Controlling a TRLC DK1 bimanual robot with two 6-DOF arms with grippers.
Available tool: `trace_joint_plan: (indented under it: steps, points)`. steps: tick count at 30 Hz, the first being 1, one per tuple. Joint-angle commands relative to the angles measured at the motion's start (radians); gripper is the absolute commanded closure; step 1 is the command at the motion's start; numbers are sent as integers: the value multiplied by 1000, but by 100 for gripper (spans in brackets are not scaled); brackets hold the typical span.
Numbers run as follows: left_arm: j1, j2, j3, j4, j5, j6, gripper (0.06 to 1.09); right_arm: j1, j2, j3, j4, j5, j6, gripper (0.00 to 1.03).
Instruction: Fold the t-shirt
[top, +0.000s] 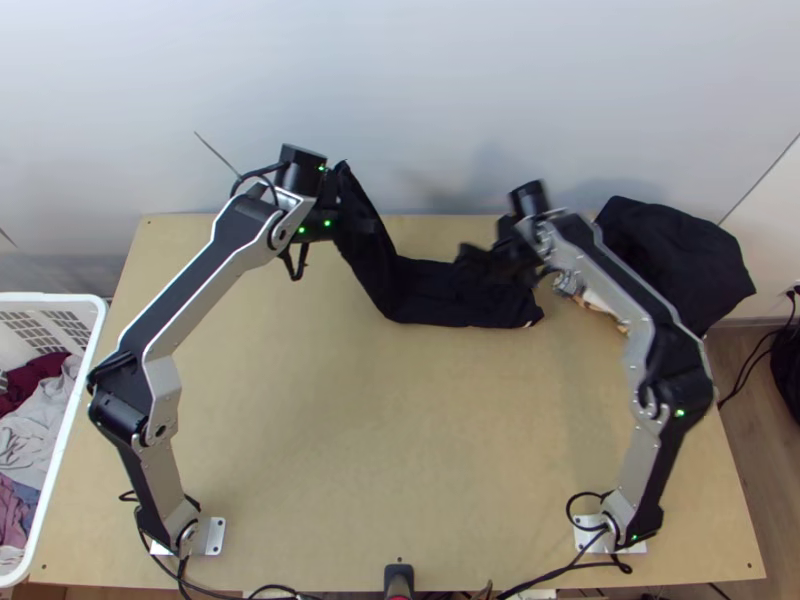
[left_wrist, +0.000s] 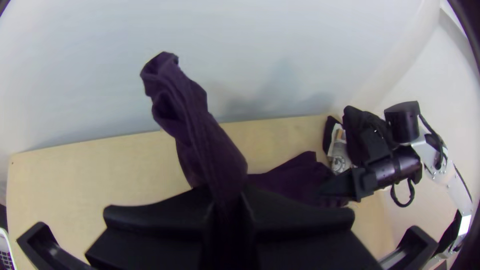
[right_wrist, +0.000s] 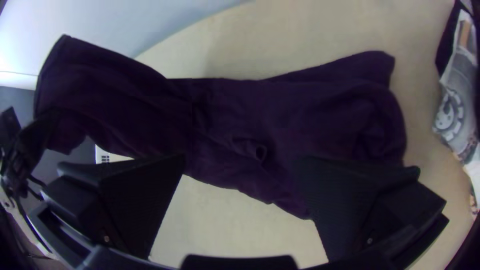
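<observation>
The black t-shirt (top: 440, 295) lies bunched in a long strip near the table's far edge, its left end lifted. My left gripper (top: 350, 222) holds that raised end; in the left wrist view my left gripper (left_wrist: 227, 200) is shut on the cloth, a twisted part standing up beyond the fingers. Over the shirt's right part is my right gripper (top: 475, 262). From the right wrist, the t-shirt (right_wrist: 280, 115) lies rumpled below my right gripper (right_wrist: 242, 185), whose fingers are wide apart with no cloth visibly pinched.
A black cloth pile (top: 670, 250) sits at the table's far right corner, with a light printed cloth (top: 597, 298) beside it. A white basket (top: 75, 400) of clothes stands left of the table. Bare wood (top: 400, 430) stretches between the arms.
</observation>
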Motion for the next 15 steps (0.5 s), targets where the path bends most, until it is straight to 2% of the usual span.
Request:
trace_joint_plan:
  steps: [1,7,11,15]
  points:
    - [-61,66,109,-3,1,-19,104,-100,-111,42,-113,-62,-7,4]
    - [-152,147,229,15,1,-42,104,-204,-238,-42,-131,-62,3,4]
    - [-224,205,229,104,-2,-64,104,-246,-326,-105,-133,-62,13,4]
    - [-290,288,230,228,-45,-73,104,-297,-407,-167,-133,-62,22,4]
